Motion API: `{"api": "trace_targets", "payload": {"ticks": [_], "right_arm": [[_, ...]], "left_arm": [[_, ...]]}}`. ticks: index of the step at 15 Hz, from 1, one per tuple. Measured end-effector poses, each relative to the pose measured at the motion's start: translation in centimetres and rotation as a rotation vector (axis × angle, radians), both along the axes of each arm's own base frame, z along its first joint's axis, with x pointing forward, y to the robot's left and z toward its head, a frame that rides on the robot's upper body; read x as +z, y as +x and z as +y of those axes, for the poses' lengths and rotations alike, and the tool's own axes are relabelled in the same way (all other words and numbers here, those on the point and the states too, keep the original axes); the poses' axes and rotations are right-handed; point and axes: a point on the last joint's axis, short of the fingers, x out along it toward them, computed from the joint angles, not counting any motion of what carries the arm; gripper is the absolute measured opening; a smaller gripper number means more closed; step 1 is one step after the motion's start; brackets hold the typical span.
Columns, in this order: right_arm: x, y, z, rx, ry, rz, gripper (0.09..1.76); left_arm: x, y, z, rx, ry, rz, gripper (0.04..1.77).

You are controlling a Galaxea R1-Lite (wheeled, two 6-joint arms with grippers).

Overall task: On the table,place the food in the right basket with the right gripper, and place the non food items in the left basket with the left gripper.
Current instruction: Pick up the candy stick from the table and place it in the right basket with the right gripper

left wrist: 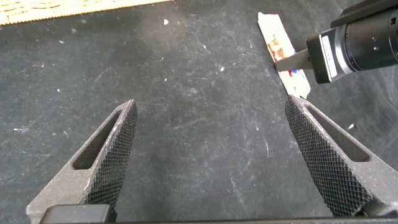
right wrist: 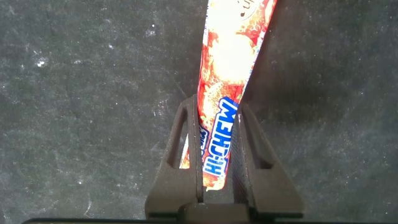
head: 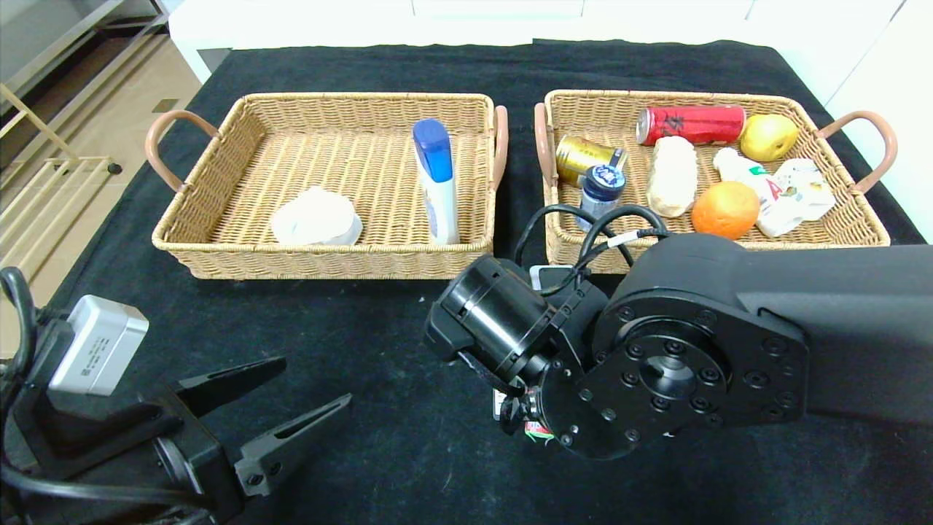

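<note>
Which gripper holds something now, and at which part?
The right gripper grips the candy pack at one end. The left gripper is open, holding nothing.

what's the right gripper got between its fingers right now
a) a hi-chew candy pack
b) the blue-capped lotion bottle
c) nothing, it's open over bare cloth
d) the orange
a: the right wrist view shows the right gripper shut on the hi-chew candy pack, with the pack down on the black cloth.
</note>
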Motion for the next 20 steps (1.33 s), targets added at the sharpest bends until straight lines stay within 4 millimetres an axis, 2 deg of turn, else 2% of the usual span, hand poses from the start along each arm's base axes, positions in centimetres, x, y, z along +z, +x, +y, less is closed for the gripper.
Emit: {"api": "trace_targets", "payload": {"ticks": [6,13,17,20], "right_arm": [[1.3,-1.1,-0.2,0.012,0.003,-0.034,0.36],[3.7,-2.0,-1.9,0.006,0.003,-0.066,0.36],[5.7,-2.2,-3.4,-0.003,0.004,-0.116,0.36],[7.2,-1.8,-5.6,-0.028,-0.009,-0.131,0.36]], "left_arm": [[0.0,0.0,0.0,0.001,-0.002,0.000,1.72],[-0.1,0.0,0.0,0.003,-0.001,0.003,1.72],[-0.2,0.1,0.0,0.003,0.001,0.008,1.72],[-0.3,0.1,0.0,0.003,0.003,0.013,1.72]]}}
